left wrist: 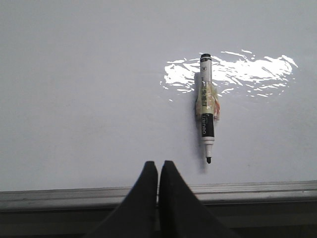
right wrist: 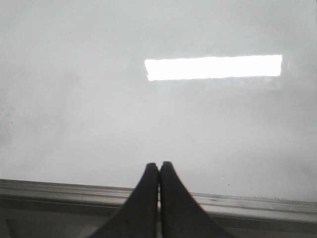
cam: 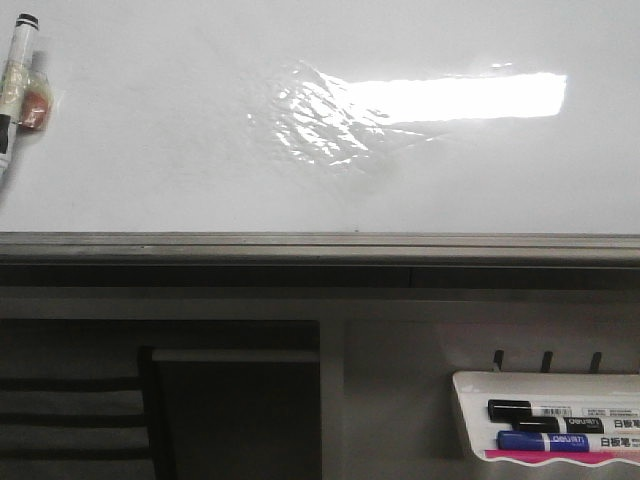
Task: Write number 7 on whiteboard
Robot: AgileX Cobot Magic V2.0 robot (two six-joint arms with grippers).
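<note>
The whiteboard [cam: 200, 130] lies flat, glossy white, with a grey metal frame edge [cam: 320, 245] along its near side; no number 7 shows on it. An uncapped black marker [left wrist: 206, 106] wrapped in tape lies on the board, tip toward the frame; the front view catches it at the far left [cam: 14, 85]. My left gripper [left wrist: 158, 166] is shut and empty, hovering over the frame edge, just left of the marker tip. My right gripper [right wrist: 159, 166] is shut and empty above the board's near edge [right wrist: 247, 203]. Neither gripper appears in the front view.
A bright rectangular light glare [cam: 450, 97] sits on the board's right half. Below the frame at the right, a small white tray [cam: 470, 400] holds two black markers [cam: 545, 410] and a blue marker [cam: 555, 441]. Dark shelving [cam: 230, 400] lies under the board's edge.
</note>
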